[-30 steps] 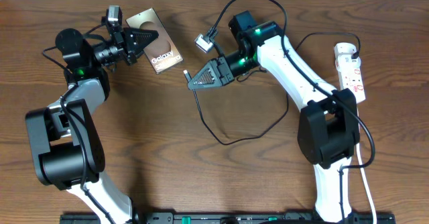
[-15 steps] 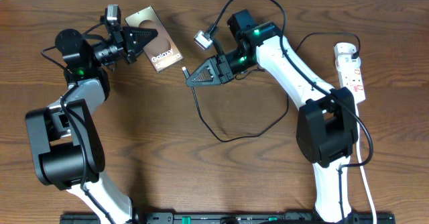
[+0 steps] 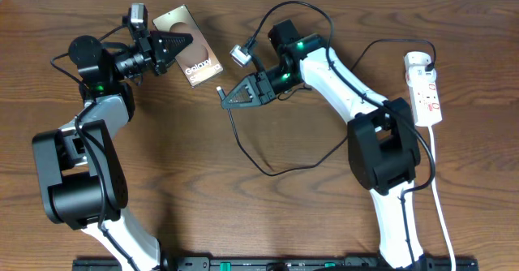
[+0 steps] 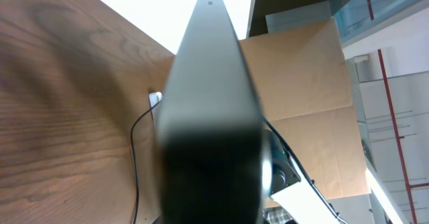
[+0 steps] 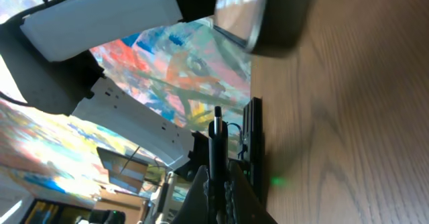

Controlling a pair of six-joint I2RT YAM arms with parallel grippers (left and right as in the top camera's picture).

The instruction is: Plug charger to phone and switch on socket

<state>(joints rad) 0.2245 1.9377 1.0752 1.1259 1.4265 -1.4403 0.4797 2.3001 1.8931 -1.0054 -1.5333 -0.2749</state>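
Black charger (image 3: pixel 273 173) sits pinched in your right end effector (image 3: pixel 222 101); left end effector (image 3: pixel 186 40) apparently clamps the phone (image 3: pixel 201 62), upper left.

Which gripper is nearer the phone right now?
Left. The left gripper is clamped on the phone itself; the right gripper, holding the charger, sits just beyond the phone's corner, apart from it.

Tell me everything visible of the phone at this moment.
The phone is a flat rectangular slab, brownish face with white Galaxy lettering, slanted near the table's far edge. The left gripper is shut on it across its middle. The left wrist view shows it edge-on, a dark blurred bar.
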